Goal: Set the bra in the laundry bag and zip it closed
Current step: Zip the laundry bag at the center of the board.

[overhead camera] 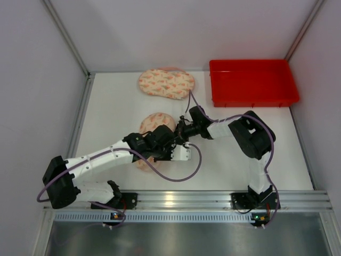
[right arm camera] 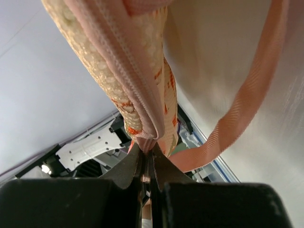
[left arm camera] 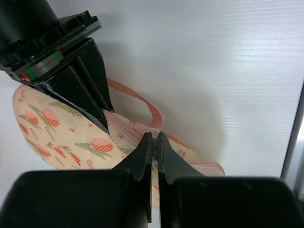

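The laundry bag (left arm camera: 61,137) is matt printed cloth with a nubbly, padded weave. Its strap (right arm camera: 237,118) is smooth pink woven ribbon. The left pincer (left arm camera: 154,141) and right pincer (right arm camera: 148,156) are matt black plastic. The table (left arm camera: 228,71) is white, matt and finely grained. At one o'clock the red tray (overhead camera: 250,100) is glossy plastic; at six, the rail (overhead camera: 186,200) is brushed metal.

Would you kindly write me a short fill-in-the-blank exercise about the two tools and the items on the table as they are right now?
1. The tray at the table's far right corner is coloured ____.
2. The right tool is ____ on the zippered edge of the laundry bag.
3. In the top view, the second patterned fabric piece lies to the ____ of the tray.
4. Counting the left tool, the laundry bag is gripped by ____ tools.

Missing words: red; shut; left; two.
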`<state>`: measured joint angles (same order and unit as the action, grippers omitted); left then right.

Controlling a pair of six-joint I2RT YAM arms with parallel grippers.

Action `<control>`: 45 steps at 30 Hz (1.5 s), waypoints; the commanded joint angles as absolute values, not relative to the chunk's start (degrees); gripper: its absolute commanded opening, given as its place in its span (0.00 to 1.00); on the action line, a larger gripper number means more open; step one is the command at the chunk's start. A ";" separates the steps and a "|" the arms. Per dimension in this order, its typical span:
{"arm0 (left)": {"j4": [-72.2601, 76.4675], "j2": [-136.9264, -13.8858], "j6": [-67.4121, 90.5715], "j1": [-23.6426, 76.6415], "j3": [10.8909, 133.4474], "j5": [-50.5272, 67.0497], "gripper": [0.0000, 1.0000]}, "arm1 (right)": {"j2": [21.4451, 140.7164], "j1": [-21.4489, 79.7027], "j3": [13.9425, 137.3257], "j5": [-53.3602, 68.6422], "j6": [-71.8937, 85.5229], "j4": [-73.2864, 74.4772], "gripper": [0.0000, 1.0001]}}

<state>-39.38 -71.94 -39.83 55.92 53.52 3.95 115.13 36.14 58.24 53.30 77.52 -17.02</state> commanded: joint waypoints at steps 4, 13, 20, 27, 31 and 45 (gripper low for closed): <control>-52.37 -65.40 -39.89 57.30 49.23 16.07 0.00 | 117.86 31.64 63.98 47.02 73.48 -15.56 0.00; -49.84 -66.79 -37.11 57.83 49.74 13.63 0.00 | 118.65 31.11 68.20 49.47 68.82 -13.18 0.21; -38.43 -75.05 -32.08 57.66 55.10 4.06 0.00 | 113.83 30.68 67.50 49.83 61.98 -5.72 0.76; -32.00 -79.71 -30.94 56.95 58.09 -2.28 0.00 | 110.30 31.11 63.64 48.60 60.11 -4.13 0.65; -31.20 -80.24 -30.85 56.69 58.71 -1.67 0.00 | 110.74 33.04 62.84 49.57 61.61 -6.23 0.56; -38.49 -70.14 -37.79 58.79 47.82 10.28 0.00 | 118.38 33.05 74.16 51.94 60.56 -4.93 0.00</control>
